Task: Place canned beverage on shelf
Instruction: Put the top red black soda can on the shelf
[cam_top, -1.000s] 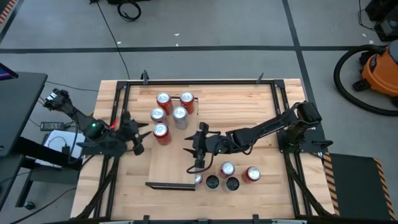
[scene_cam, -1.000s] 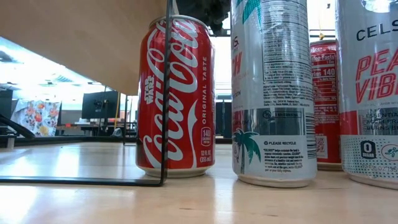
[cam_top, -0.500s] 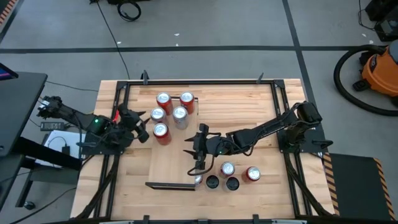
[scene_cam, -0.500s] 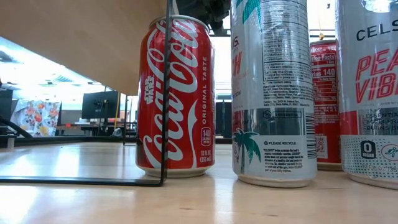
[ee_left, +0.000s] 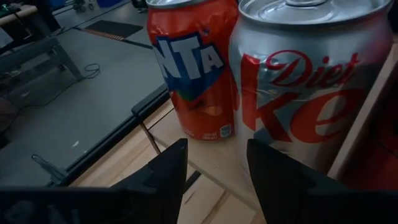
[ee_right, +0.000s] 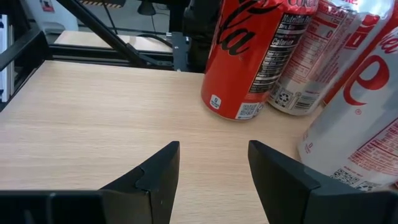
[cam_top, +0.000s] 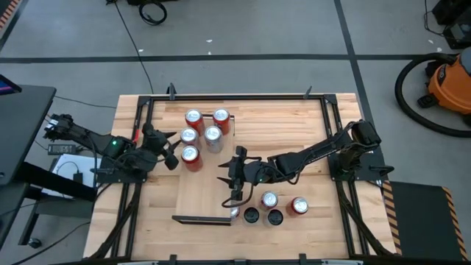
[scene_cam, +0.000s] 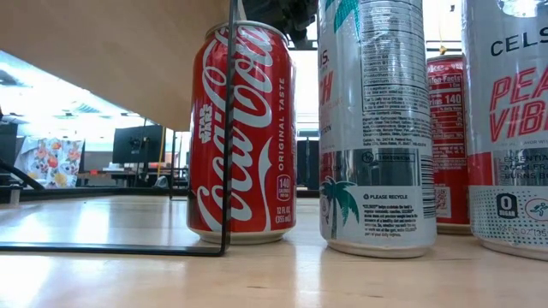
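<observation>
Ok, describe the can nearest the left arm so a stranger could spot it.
Seen from above, five cans cluster on the upper-left part of the table. The red can stands at the cluster's lower end, just beside the left gripper. Its neighbours stand in pairs; it stands alone.

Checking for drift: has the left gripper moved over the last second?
Yes. The left gripper has moved up-table and inward, now beside the red can in the high view.
</observation>
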